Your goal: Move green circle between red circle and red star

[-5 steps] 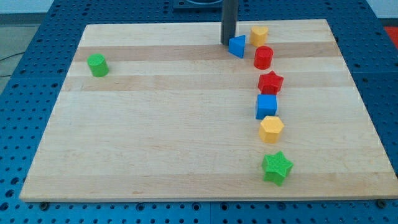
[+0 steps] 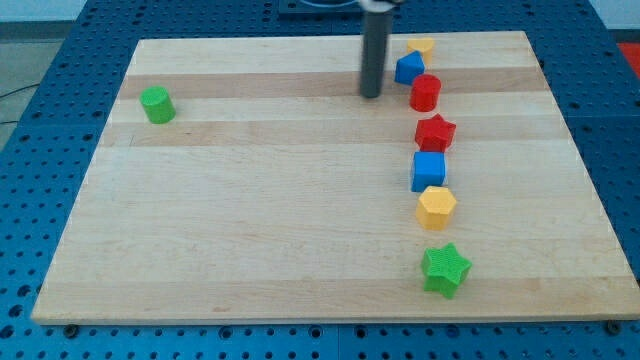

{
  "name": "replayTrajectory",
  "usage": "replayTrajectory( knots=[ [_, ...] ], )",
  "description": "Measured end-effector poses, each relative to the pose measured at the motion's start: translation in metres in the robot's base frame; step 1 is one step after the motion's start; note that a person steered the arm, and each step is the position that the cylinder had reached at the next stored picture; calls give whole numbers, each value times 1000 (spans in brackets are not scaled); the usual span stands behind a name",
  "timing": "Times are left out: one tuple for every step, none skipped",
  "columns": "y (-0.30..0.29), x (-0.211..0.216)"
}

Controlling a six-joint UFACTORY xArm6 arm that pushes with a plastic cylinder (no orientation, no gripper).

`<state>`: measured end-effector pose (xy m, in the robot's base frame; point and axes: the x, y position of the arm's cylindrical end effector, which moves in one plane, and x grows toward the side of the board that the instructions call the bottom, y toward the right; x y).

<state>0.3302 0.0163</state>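
The green circle sits near the board's left edge, toward the view's top. The red circle stands at the upper right, with the red star just below it and a narrow gap between them. My tip rests on the board left of the red circle, about a block's width away, and far to the right of the green circle. It touches no block.
A blue block and a yellow block lie above the red circle. Below the red star stand a blue cube, a yellow hexagon and a green star. The wooden board sits on a blue perforated table.
The blue block has shifted right and up against the yellow block. My tip has moved down the view, away from the blue block.
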Motion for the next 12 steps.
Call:
replayTrajectory(
  knots=[
    [-96, 71],
    [-213, 115],
    [-297, 49],
    [-275, 1],
    [-207, 16],
    [-178, 35],
    [-204, 40],
    [-177, 38],
    [-149, 29],
    [-87, 29],
    [-81, 23],
    [-86, 2]
  ],
)
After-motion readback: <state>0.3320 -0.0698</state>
